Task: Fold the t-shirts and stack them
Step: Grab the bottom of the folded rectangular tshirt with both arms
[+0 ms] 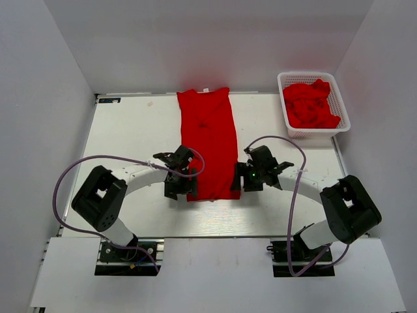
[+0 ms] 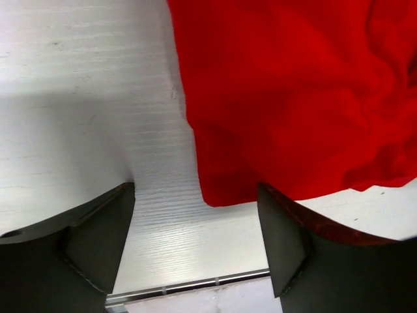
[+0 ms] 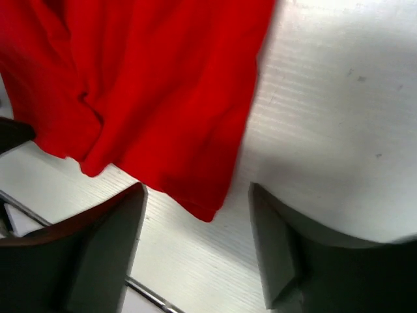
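Observation:
A bright red t-shirt (image 1: 208, 143), folded into a long narrow strip, lies flat on the white table (image 1: 130, 130), running from the far edge toward me. My left gripper (image 1: 181, 190) is open at the strip's near left corner (image 2: 218, 192), jaws astride the corner. My right gripper (image 1: 237, 185) is open at the near right corner (image 3: 207, 212), the corner lying between its fingers. Neither holds cloth. More red shirts (image 1: 311, 104) lie crumpled in the basket.
A white plastic mesh basket (image 1: 339, 103) stands at the far right of the table. The table's near edge with a metal rail (image 2: 195, 284) lies just behind both grippers. Grey walls enclose the table on three sides.

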You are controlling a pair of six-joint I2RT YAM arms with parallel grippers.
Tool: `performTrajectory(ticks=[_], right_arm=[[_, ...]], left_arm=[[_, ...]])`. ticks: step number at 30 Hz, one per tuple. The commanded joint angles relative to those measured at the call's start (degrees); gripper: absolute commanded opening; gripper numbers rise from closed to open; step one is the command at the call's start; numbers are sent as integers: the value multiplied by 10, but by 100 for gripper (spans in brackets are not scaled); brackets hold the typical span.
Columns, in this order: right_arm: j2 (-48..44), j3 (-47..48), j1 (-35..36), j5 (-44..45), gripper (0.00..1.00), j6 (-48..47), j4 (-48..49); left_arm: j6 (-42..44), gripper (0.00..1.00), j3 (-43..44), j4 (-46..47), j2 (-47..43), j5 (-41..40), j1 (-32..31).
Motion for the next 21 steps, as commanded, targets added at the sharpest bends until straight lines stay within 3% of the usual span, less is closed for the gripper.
performTrajectory(ticks=[1,4,6,8,11,13,15,21], right_arm=[[12,-20,7,-11,66,19,5],[12,-24,7,-20,42,22,2],[11,-30,8,-22,35,24,5],[14,-32,7,-25,17,22,8],[15,-32,8,-31,0,16,9],[10,-32,7,-28,0,14,9],[-8,-33,8,-31,0,9,1],[-93,-65,10,-56,0,7,-28]], left_arm=[[-10,82,-37,53,21,30,-16],[-16,73,-54,67,28,41,-23],[-23,65,-54,72,35,41,-30],[-23,58,-54,72,40,41,-30],[-28,46,-48,72,45,41,-30],[-28,18,-48,61,45,36,-30],[-28,0,-42,35,45,36,-30],[-44,0,-53,-14,-34,50,-40]])
